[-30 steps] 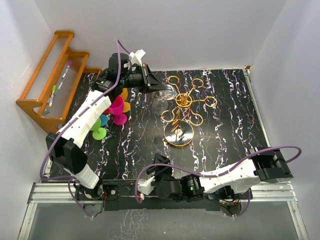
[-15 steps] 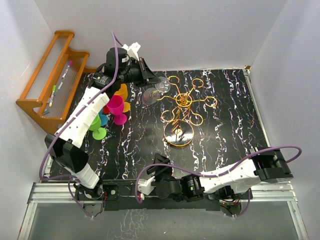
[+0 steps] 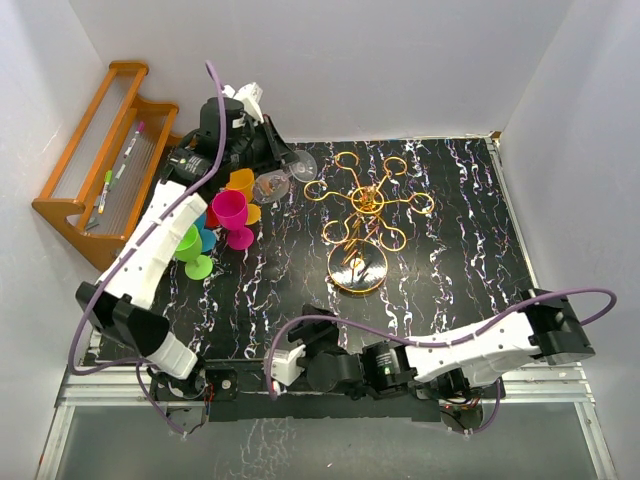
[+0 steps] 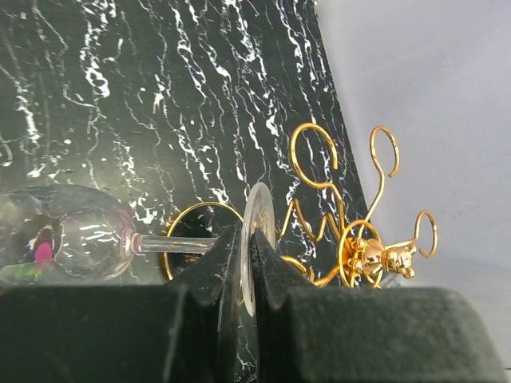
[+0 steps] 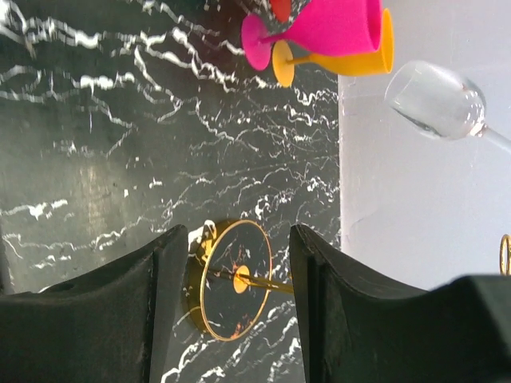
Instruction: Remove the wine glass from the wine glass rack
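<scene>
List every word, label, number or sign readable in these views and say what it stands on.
No text can be read anywhere.
The pens on the wooden shelf may carry print, but it is too small to read.
The wine glass, the gold rack and the coloured cups show no lettering.

White arms (image 3: 160,240), black joints (image 3: 553,335) — purple cables (image 3: 100,290)
</scene>
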Available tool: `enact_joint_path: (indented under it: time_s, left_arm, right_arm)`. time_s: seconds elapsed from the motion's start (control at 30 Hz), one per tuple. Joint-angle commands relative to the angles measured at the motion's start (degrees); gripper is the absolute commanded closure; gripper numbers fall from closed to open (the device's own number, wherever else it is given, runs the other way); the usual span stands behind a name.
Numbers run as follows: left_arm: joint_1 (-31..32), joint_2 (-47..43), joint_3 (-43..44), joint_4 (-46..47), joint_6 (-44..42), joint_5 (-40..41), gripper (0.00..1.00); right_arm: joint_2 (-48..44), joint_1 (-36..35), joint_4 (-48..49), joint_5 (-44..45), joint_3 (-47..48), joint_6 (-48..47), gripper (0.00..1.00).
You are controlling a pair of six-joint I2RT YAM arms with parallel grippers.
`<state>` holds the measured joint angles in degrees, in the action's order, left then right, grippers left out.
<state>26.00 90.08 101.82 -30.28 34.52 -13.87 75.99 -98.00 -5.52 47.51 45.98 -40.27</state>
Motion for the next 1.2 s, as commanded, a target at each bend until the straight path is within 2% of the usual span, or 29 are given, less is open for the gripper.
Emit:
enact_joint_path:
  time_s: [0.0,0.3,0.57,0.63,0.8,0.97,1.03,1.1,1.17]
  left_arm:
    - [0.05,-7.89,1.34,-2.16,-3.26,4.38,1.0]
    - [0.02,-17.07,-2.21,-4.83,-3.43,5.97,1.0]
    - [0.04,-28.68,-10.06,-6.65,-2.8,6.33,1.0]
    - [0.04,-31.54,-11.37,-7.7,-2.84,6.41,1.0]
    - [0.06,-37.8,-12.57,-11.57,-3.01,6.45,1.0]
    - [0.04,-42.95,-12.6,-14.61,-2.46,5.12,1.0]
    - [0.03,-44.42,-13.01,-14.93,-2.29,3.61,1.0]
    - [0.05,-45.48,-13.51,-14.99,-2.31,1.95,1.0]
    - [0.02,-46.07,-13.85,-14.9,-2.52,-0.11,1.0]
  right_arm:
    - [-3.76,-3.52,-1.34,-2.42,5.55,4.55,0.44]
    - [-7.3,-1.19,-10.97,-6.0,15.93,15.18,0.44]
    - [-12.24,12.77,-20.82,-26.78,28.53,31.26,0.48]
    - [-11.82,17.32,-23.34,-34.15,31.86,34.23,0.48]
    - [-6.43,31.72,-30.76,-59.05,39.53,39.2,0.48]
    - [-1.47,44.06,-31.23,-87.08,43.31,43.82,0.48]
    - [-0.25,50.6,-27.71,-102.08,42.68,47.11,0.48]
    - [0.43,53.89,-21.35,-113.82,40.66,51.22,0.46]
    - [0.14,54.85,-13.71,-118.83,38.5,56.64,0.42]
